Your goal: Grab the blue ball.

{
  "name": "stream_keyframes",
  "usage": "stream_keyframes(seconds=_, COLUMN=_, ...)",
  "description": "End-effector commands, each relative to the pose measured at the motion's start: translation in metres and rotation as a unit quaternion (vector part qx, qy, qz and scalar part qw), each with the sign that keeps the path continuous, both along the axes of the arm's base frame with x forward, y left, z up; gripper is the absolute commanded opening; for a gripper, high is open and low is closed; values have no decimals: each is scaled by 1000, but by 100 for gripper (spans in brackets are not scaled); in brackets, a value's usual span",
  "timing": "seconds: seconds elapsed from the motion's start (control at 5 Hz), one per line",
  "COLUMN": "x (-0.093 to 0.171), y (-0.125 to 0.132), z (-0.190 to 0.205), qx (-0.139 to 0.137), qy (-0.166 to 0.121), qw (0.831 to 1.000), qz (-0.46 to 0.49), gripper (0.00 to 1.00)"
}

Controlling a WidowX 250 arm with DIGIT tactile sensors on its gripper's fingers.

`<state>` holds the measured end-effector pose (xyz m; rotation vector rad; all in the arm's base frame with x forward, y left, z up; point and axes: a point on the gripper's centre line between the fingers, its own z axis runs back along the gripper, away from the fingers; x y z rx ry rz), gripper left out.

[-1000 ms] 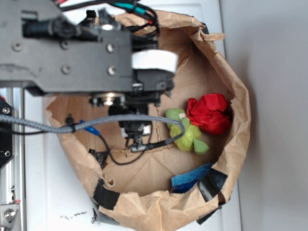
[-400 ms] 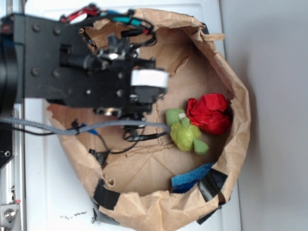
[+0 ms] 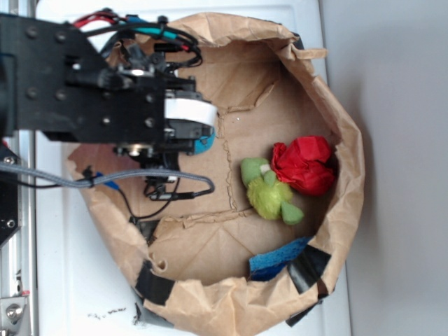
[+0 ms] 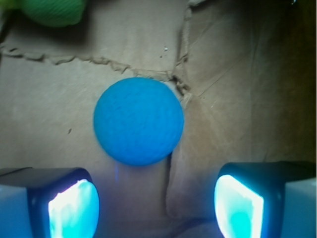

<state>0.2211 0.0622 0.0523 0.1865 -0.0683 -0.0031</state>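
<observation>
Near blue ball (image 4: 138, 120): green plush toy (image 4: 52, 11), hand (image 4: 156, 206) spread.

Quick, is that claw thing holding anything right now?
Gripper: open, holding nothing; the blue ball lies just ahead of its fingers.

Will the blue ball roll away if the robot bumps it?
Probably yes: the blue ball is round and sits free on the creased paper bag. Its dimpled surface suggests decent grip. The open tool hasn't closed on it yet.
</observation>
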Motion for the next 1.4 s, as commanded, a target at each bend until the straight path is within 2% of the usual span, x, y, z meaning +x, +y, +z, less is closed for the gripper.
stream_keyframes(seconds=0.0, x=11, y=3, z=-13, qx=-10, qy=-3, qw=1000, qz=20, gripper=100)
stream_keyframes(seconds=0.2, x=10, y=-8, z=-6, qx=-23, qy=-4, qw=999, qz=29, gripper=100)
stream_keyframes(seconds=0.6, x=4, y=-8, z=-10, qx=-27, qy=-19, qw=999, qz=29, gripper=100)
stream_keyframes(seconds=0.8, x=3, y=-10, z=-4, qx=-36, qy=-29, qw=998, qz=36, gripper=0)
stream_keyframes(seconds=1.0, x=0, y=-12, z=2, qx=-36, qy=-28, qw=998, qz=52, gripper=44)
stream_keyframes(seconds=1.2, x=-5, y=-9, z=4, qx=-34, qy=-30, qw=998, qz=50, gripper=100)
